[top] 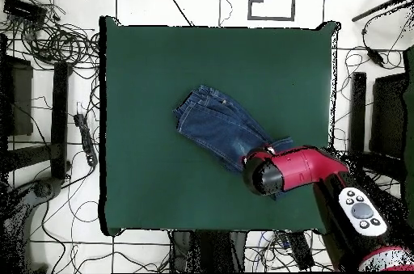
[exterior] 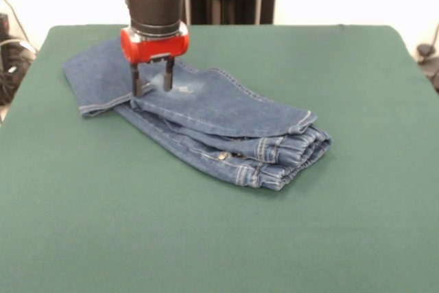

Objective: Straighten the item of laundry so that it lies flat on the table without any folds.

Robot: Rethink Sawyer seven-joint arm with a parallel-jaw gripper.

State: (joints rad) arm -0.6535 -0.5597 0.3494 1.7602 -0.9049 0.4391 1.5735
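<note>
Gripper [exterior: 152,77] with its two dark fingers [exterior: 136,80] wide open, tips down on the upper layer of the jeans [exterior: 206,121]; no denim is pinched between them. The contact sits near the leg end – seemingly chosen because this layer is doubled back over the one beneath, so lifting here would open the fold. The jeans lie folded near the middle of the table [exterior: 103,238], toward the robot's side, gathered waistband [exterior: 291,152] bunched at the end away from the gripper. Arm descends almost vertically, wrist plumb over the cloth; in the overhead view it reaches in from the base corner – head covering the leg end
</note>
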